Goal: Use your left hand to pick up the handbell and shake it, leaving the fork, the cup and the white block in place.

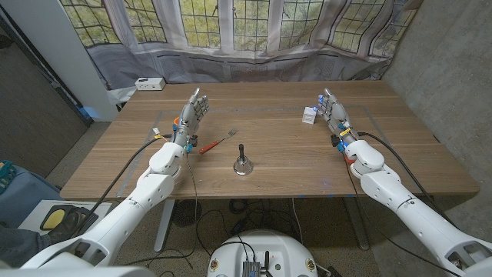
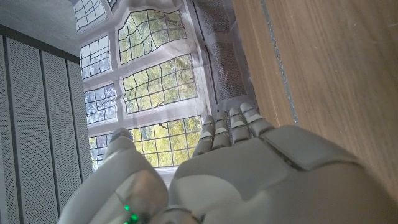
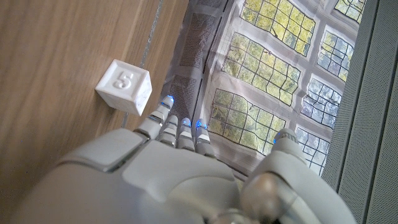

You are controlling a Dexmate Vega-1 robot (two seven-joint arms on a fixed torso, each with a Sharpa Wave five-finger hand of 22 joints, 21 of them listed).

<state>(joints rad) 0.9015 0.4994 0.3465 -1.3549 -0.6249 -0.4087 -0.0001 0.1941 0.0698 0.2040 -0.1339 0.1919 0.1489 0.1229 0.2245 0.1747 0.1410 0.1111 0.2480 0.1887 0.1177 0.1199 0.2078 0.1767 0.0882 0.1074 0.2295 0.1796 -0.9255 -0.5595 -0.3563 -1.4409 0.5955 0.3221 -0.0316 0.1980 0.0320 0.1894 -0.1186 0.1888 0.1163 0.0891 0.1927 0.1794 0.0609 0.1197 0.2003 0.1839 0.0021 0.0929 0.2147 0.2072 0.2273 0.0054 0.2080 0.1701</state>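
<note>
Head view — handbell [image 1: 241, 162] upright, left hand [image 1: 192, 112] apart.

The table [image 1: 292, 154] is matt brown wood with a fine straight grain, and at its middle the handbell [image 1: 242, 163] stands with a glossy silver metal bowl under a dark matt handle. At about ten o'clock from it the fork [image 1: 217, 143] shows a dull grey metal stem and a smooth orange-red plastic grip, while the white block [image 3: 124, 86] at about two o'clock looks like smooth matt plastic with a raised 5 on one face. The left hand [image 2: 249, 180] and right hand [image 3: 161, 180] wear smooth, pale grey plastic shells with a faint sheen, and behind the table hangs thin printed cloth [image 1: 254, 31], creased and slightly rippled.
</note>
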